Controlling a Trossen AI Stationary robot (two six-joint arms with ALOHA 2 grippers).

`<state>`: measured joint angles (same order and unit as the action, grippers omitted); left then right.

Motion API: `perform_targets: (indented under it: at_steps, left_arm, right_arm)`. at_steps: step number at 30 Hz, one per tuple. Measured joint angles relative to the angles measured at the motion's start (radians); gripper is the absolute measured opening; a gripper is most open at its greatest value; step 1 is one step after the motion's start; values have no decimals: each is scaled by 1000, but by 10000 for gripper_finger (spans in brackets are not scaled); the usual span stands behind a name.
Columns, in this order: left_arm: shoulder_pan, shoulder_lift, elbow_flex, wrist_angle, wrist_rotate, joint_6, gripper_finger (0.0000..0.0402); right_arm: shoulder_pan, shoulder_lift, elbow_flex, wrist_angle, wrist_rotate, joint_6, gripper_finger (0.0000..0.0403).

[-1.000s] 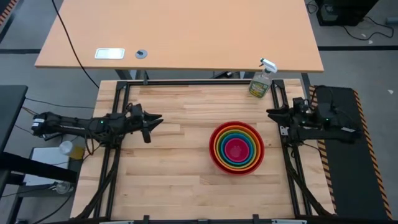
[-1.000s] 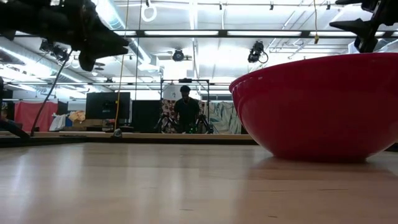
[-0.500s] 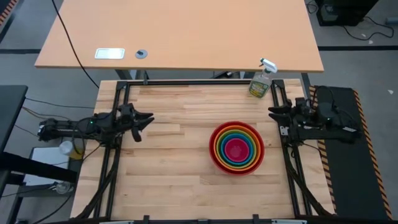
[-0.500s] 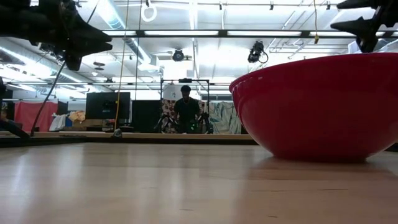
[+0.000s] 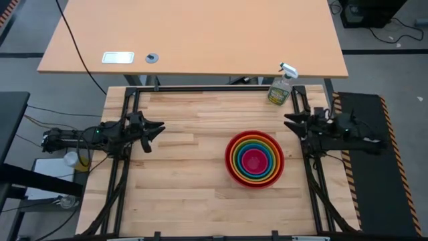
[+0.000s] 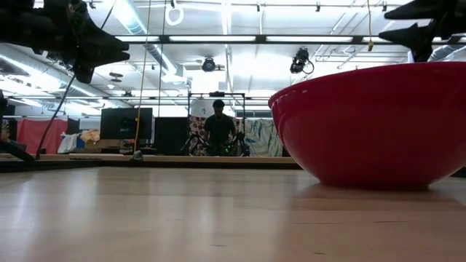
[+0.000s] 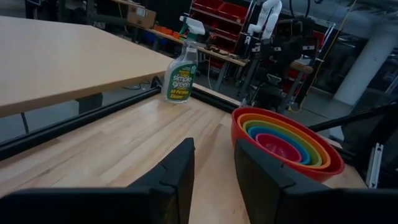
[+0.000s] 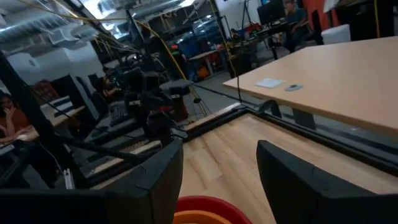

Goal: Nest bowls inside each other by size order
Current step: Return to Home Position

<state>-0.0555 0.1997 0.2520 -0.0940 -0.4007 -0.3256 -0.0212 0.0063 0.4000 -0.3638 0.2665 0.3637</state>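
Several glossy bowls sit nested, the red one outermost, then orange, yellow, green and blue rings, with the pink one innermost. The stack rests base down on the wooden table, right of centre. It also shows in the left wrist view, and the red wall shows in the low view. My left gripper hovers open and empty near the table's left edge. My right gripper hovers open and empty at the right edge, beyond the bowls.
A clear spray bottle with yellowish liquid stands at the table's far right corner. A larger tan desk lies beyond the far edge. A person stands far off in the room. Bare wood spreads left of the bowls.
My left gripper has drawn back toward the table's left edge, staying open and empty. My right gripper has shifted slightly toward the table's left. The nested bowls have not moved.
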Motion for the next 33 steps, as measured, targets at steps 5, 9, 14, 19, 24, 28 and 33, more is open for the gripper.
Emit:
perform_targets:
  at_steps: [5,9,14,19,24,28,33]
  left_arm:
    - [-3,2,-1,-5,0,-4,116]
    - [-3,0,-84,116,0,-20,116]
    - [-3,0,-169,187,0,-79,116]
    - [-10,0,-177,165,0,-78,116]
    - [-10,0,-178,117,0,-80,116]
    - [-10,0,-178,106,-20,-74,116]
    - [-10,0,-178,104,-66,-71,116]
  right_arm:
    - [0,0,-138,218,-29,35,210]
    - [0,0,-261,383,-32,98,210]
    - [0,0,-346,501,-32,156,210]
    - [0,0,-359,495,1,157,210]
    - [0,0,-360,455,27,152,208]
    - [0,0,-366,444,28,158,203]
    - [0,1,-394,488,23,182,192]
